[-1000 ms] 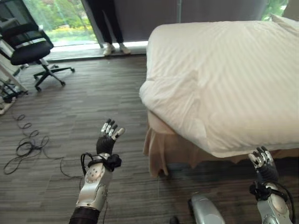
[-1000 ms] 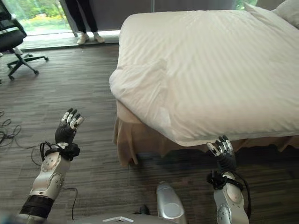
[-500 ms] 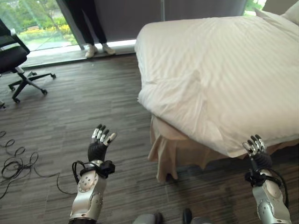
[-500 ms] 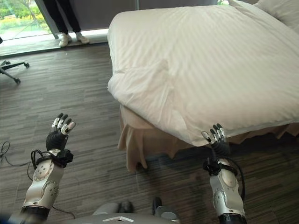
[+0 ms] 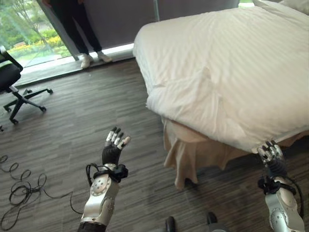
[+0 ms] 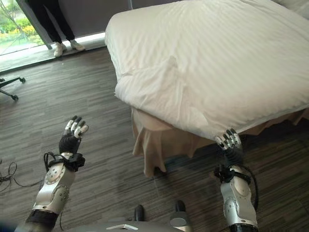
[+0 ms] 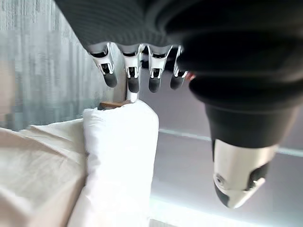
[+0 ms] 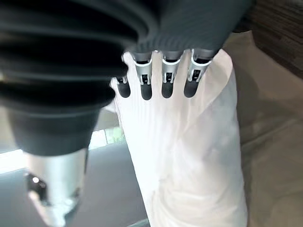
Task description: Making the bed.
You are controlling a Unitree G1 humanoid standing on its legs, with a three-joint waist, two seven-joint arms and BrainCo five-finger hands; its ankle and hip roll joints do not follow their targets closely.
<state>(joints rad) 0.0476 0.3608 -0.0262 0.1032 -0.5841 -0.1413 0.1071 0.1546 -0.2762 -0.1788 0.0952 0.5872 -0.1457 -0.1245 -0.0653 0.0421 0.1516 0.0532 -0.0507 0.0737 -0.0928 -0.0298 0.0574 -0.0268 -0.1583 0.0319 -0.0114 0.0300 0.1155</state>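
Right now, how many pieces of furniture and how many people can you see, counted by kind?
Beds: 1
Office chairs: 1
People: 1, legs by the window
Total: 3

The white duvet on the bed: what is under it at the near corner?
Under the white duvet at that corner, a beige bed skirt hangs to the dark wood floor. The mattress and frame are covered, so they cannot be seen.
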